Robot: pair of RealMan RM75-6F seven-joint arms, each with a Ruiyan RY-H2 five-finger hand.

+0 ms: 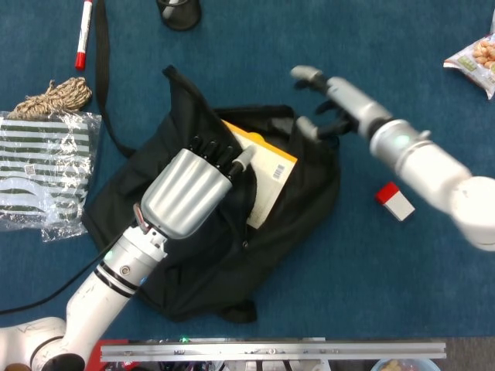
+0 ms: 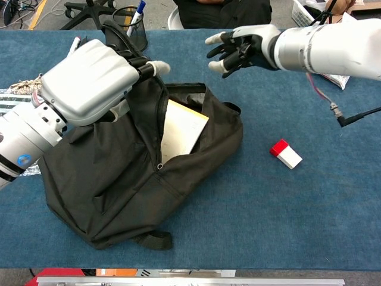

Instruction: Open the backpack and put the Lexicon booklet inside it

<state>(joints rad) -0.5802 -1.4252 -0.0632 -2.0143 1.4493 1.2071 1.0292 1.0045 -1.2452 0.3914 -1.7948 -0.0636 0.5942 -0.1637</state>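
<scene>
chest view: left hand (image 2: 113, 71) grips backpack (image 2: 178, 161) flap, right hand (image 2: 241, 47) spread, booklet (image 2: 181, 134) barcode unreadable.

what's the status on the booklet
Left robot hand holds backpack flap. Right robot hand open, clear of bag. Booklet partly inside. Nothing blocking.

I see a matt black cloth backpack (image 2: 137, 179) on the table's (image 2: 309, 220) napped blue fabric, a smooth paper booklet (image 2: 181, 134) in its mouth, my left hand (image 2: 89, 80) in brushed silvery metal, my right hand (image 2: 241, 47) in glossy white plastic, and a crinkly clear plastic bag (image 1: 42, 174).
</scene>
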